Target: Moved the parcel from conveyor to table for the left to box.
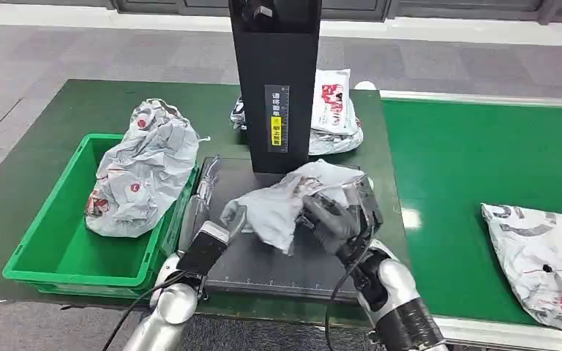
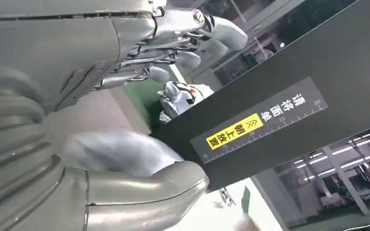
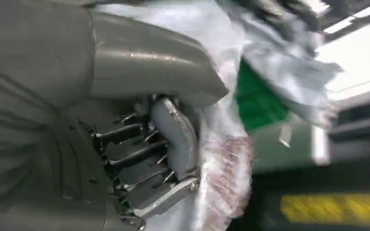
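right hand (image 1: 334, 219) grips parcel (image 1: 282, 201) over black plate (image 1: 278, 267); left hand (image 1: 212, 238) open beside it.

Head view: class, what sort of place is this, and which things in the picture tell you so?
Probably a parcel-sorting or logistics station. A green conveyor belt carries a grey plastic mailing bag, a green plastic crate holds another bag, and a black scanning stand with a yellow label rises over a dark platform.

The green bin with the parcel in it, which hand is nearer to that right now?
Left. The left hand sits just beside the green bin, at its right wall. The right hand is farther right, gripping a grey parcel over the black platform.
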You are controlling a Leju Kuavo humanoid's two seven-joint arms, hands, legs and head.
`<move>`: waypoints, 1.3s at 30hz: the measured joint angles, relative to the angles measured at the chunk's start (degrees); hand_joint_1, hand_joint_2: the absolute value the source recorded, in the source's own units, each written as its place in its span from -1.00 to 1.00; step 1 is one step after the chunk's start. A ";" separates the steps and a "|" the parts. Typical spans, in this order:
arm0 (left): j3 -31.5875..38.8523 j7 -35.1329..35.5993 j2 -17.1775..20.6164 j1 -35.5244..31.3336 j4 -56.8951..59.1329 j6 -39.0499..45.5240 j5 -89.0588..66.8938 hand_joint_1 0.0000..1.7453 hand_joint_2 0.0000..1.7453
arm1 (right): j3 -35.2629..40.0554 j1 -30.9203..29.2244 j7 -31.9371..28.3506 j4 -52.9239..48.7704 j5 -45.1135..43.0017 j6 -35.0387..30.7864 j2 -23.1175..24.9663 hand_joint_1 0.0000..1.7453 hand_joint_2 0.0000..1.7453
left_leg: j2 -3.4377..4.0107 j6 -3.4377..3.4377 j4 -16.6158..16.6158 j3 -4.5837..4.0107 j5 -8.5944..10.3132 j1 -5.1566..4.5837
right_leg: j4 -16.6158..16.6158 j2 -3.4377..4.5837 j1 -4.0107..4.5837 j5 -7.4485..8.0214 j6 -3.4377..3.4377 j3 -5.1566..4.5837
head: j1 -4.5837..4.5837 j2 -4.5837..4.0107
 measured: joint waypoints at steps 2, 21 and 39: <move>-0.20 0.02 0.00 0.00 0.22 0.02 0.24 -1.00 1.00 | 2.39 -0.40 0.00 2.37 2.26 0.24 0.04 -1.00 -1.00 | 0.00 0.00 0.00 0.00 0.00 0.00 | 0.00 0.00 0.00 0.00 0.00 0.00 | 0.00 0.00; -0.28 0.35 0.00 -0.02 0.37 0.13 0.48 -1.00 1.00 | 13.17 -2.68 -1.11 11.03 8.15 0.55 0.02 -1.00 -1.00 | 0.01 0.00 0.00 -0.01 0.00 0.00 | -0.01 0.02 -0.01 0.01 0.00 -0.04 | 0.00 0.00; -0.07 0.37 1.53 2.69 -1.64 0.85 -1.56 -1.00 1.00 | 12.23 -1.91 -10.50 -4.19 13.41 -0.98 -10.52 -1.00 -1.00 | -0.11 0.05 0.05 -0.04 -0.01 -0.05 | -0.04 -0.07 -0.12 0.04 0.06 0.00 | 0.02 0.00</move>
